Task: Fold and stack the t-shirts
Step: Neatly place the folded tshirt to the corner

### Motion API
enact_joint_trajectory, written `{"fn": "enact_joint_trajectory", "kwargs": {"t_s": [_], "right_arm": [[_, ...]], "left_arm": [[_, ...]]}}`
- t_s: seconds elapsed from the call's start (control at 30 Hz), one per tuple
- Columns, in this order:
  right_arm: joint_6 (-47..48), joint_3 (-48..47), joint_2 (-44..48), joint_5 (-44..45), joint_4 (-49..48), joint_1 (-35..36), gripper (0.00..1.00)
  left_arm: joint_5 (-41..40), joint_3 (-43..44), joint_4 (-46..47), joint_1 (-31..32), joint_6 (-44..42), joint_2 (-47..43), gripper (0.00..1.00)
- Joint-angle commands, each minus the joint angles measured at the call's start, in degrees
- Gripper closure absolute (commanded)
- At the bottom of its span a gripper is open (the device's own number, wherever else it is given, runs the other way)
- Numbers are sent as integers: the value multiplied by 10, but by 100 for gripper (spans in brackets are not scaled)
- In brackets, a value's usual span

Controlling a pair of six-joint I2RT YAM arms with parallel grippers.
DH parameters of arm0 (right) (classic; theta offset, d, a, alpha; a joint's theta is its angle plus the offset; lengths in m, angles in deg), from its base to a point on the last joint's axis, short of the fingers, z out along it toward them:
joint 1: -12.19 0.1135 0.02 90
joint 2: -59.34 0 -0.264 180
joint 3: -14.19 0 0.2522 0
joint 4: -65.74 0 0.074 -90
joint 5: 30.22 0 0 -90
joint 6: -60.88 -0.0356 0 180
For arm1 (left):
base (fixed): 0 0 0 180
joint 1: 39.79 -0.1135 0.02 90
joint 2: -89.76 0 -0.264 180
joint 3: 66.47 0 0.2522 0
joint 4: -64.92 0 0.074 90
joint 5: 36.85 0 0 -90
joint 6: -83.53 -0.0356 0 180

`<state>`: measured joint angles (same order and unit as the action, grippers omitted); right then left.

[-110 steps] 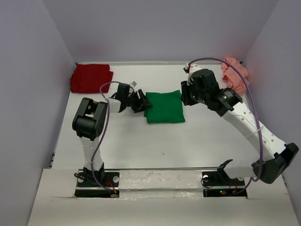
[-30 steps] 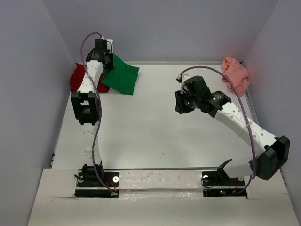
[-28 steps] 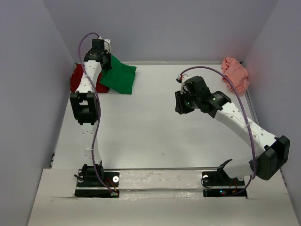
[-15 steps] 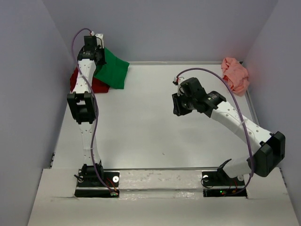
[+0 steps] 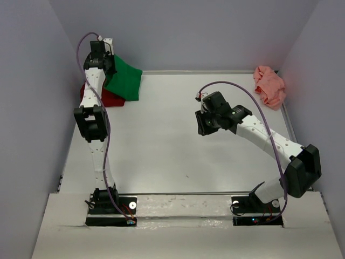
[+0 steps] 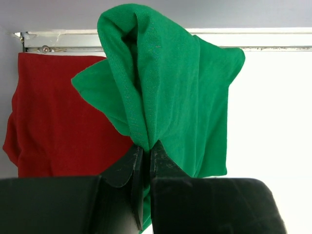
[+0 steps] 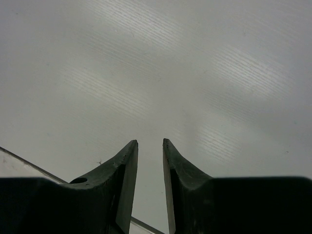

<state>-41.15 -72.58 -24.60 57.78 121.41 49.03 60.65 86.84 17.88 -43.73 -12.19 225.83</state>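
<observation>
Over the mid tabletop (image 5: 161, 156), the right end effector (image 7: 150, 146) hovers empty, jaws slightly apart. At the far left corner the left end effector (image 6: 145, 150) is clamped on the green t-shirt (image 6: 180, 92), which hangs over the dark red t-shirt (image 6: 53, 117) (lying below, slightly leftward). The pink t-shirt (image 5: 269, 86) sits far right.

bunched green t-shirt (image 6: 180, 97) aloft over folded dark red t-shirt (image 6: 58, 126), far left; crumpled salmon t-shirt (image 5: 269, 86) far right

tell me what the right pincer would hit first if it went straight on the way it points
Most likely the bare table: the right pincer is empty and its wrist view shows only tabletop ahead, though depth is unclear.
</observation>
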Motion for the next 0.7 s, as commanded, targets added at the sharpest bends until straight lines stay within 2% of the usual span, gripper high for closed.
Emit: {"fn": "enact_joint_trajectory", "kwargs": {"t_s": [0.0,0.67], "right_arm": [[3,6,4,-6,-28,4,67],[3,30,0,-19,-56,10,67]], "left_arm": [[1,16,14,-8,-7,-53,100],[-1,-20,13,-16,3,-141,100]]}}
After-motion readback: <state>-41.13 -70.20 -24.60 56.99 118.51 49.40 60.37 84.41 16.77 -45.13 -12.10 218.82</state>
